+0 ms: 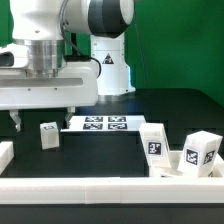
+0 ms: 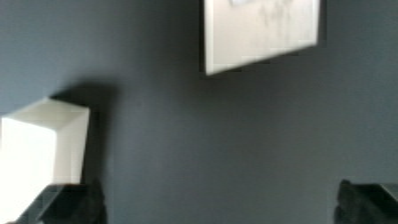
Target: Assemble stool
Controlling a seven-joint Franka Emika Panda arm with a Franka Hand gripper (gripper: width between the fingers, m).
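Loose parts of the stool lie on the dark table. A short white leg (image 1: pixel 48 135) with a black-and-white tag stands just below my gripper (image 1: pixel 45 120). In the wrist view this leg (image 2: pixel 45 140) sits at the top, away from both dark fingertips (image 2: pixel 71 205) and not between the two. The gripper (image 2: pixel 221 205) is open, with only bare table between its fingers. Two more tagged white legs (image 1: pixel 153 140) (image 1: pixel 200 152) stand at the exterior view's right.
The marker board (image 1: pixel 105 124) lies flat behind the gripper. A long white border rail (image 1: pixel 110 190) runs along the front, with a short one (image 1: pixel 5 155) at the exterior view's left. The robot's base (image 1: pixel 110 65) stands behind.
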